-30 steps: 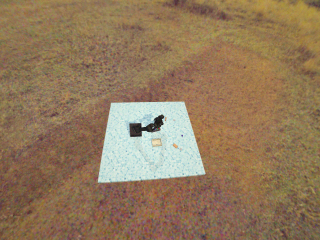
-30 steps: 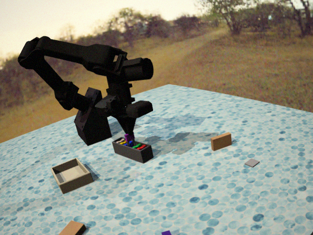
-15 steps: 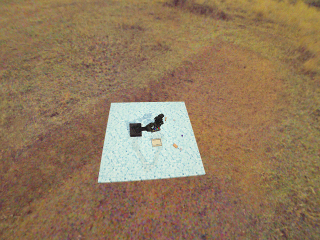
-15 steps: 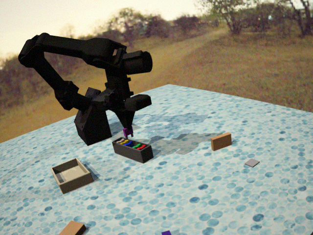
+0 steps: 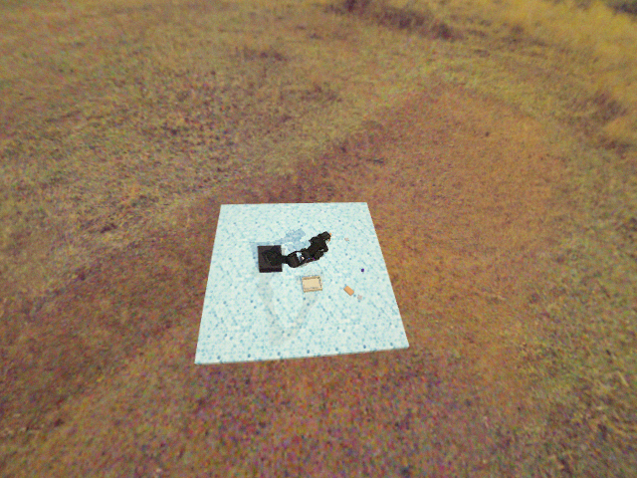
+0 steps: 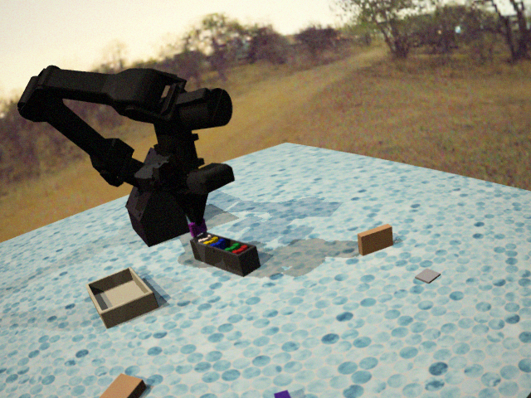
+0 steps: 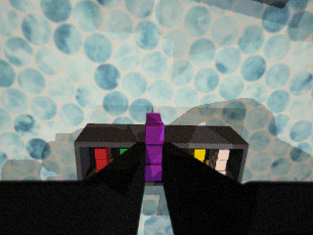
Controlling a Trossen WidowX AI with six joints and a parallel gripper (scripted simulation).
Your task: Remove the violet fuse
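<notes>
— Violet fuse (image 7: 154, 147): where is it placed at this moment?

— It is pinched between the fingers of the gripper (image 7: 154, 168), which are pressed in on its two sides. In the exterior view the violet fuse is seen lifted above the top of the fuse block (image 6: 225, 255), at the end of the block nearest the robot's base, which is set toward the table's left edge in the top view. Whether its lower end is fully out of the block cannot be told.

— How much of the task can be judged done?

— The grasp is made and the upward pull appears well advanced. The carry to the tray (image 6: 122, 296) and the release are left. Nothing is seen inside the tray, which sits apart from the block, toward the near edge of the table in the top view.

— Are the other fuses disturbed?

— The red fuse (image 7: 101, 158), green fuse (image 7: 123, 151), yellow fuse (image 7: 200, 155) and white fuse (image 7: 222, 160) are seen seated in the block. A blue one is seen only in the exterior view. No contact between them and the fingers is visible, though the fingers hide part of the block.

— Can any brand, label or writing be read?

— None is found on the fuses, block, tray or arm. A brown block (image 6: 375, 239) and a grey tile (image 6: 427, 275) are also left unmarked.
</notes>
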